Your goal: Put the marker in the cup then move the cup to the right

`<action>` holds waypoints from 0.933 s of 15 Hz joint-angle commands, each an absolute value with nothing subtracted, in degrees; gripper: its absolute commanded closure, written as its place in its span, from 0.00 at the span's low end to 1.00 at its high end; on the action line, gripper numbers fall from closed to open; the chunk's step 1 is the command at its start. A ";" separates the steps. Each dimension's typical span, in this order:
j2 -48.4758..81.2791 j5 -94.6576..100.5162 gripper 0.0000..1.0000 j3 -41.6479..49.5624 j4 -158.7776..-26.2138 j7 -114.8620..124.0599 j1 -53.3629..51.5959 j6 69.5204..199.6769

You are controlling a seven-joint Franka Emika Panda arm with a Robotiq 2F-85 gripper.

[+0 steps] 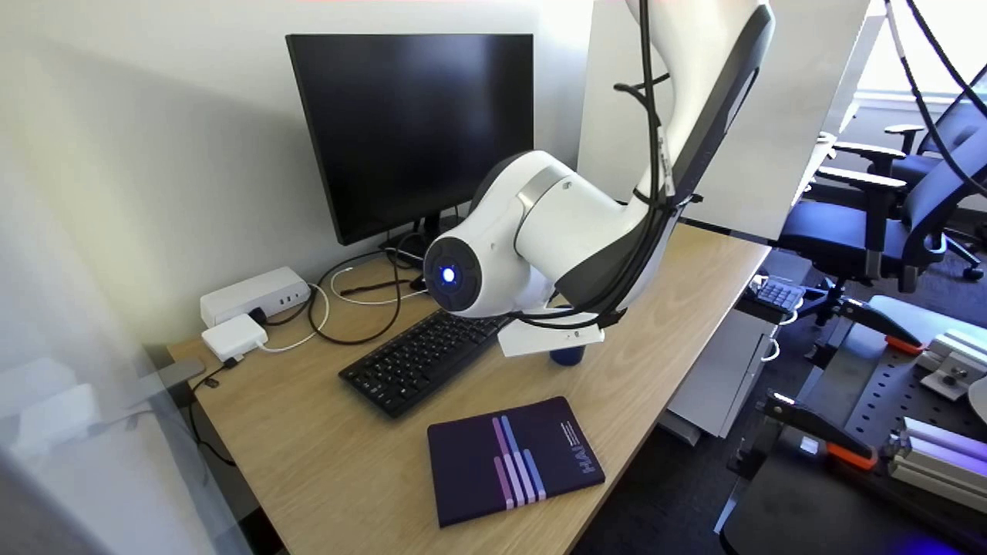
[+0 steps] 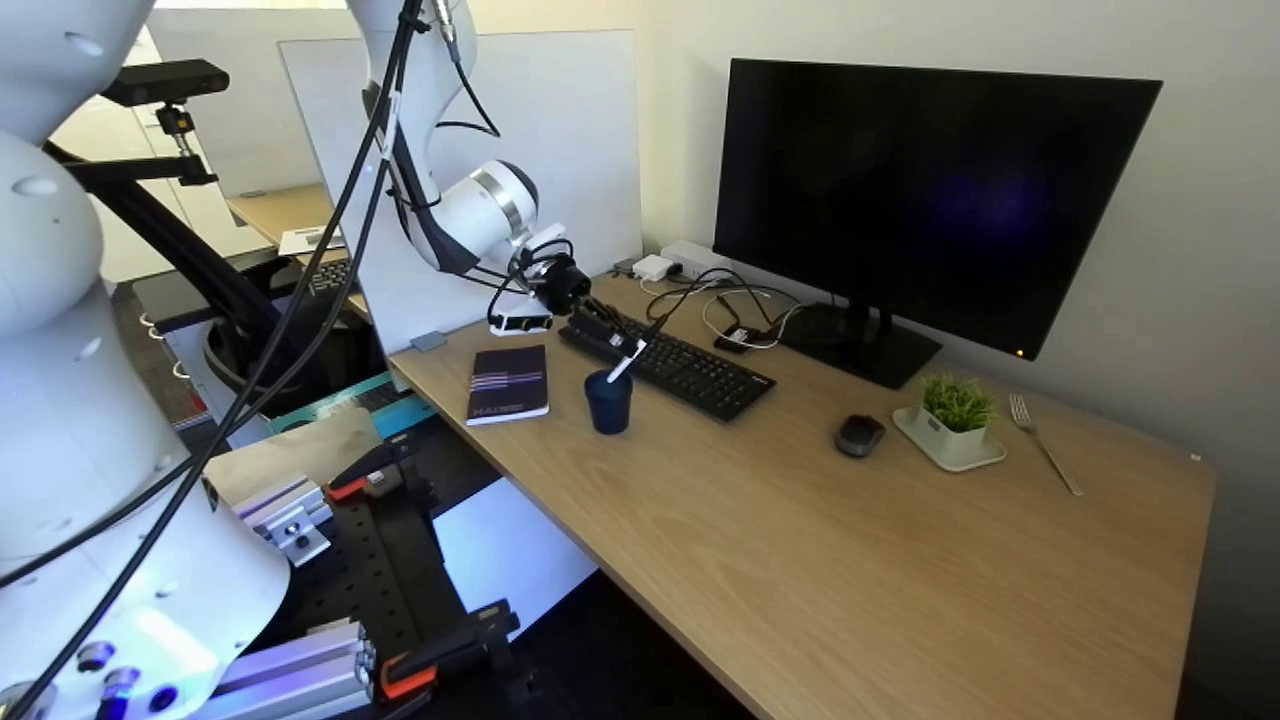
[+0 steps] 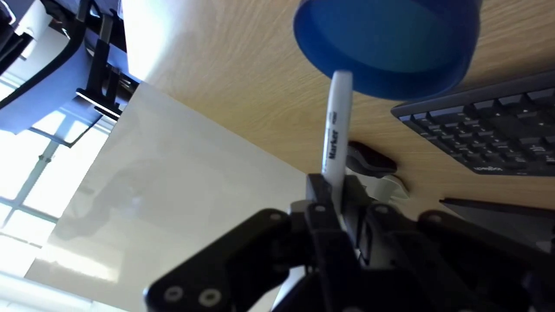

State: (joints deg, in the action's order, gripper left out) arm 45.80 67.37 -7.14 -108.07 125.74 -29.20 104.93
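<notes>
Desk (image 2: 850, 560) below, marker (image 3: 337, 121) pinched in gripper (image 3: 337, 190).

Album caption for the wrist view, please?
A gripper holds a marker pointed toward a blue cup beside a keyboard.

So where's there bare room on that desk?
Widest: bare desk between mouse, fork and robot-side edge. Smaller: between keyboard, notebook and small white box. Crowded: around the cup, where the jaws hold the marker, and the cables beside the monitor.
</notes>
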 commanded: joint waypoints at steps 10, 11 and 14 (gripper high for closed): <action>47.31 69.07 0.97 -9.25 -107.65 129.77 -28.35 103.69; 47.53 69.08 0.97 -9.42 -107.66 129.97 -28.36 103.81; 48.10 68.62 0.97 -10.65 -107.20 130.74 -29.23 103.52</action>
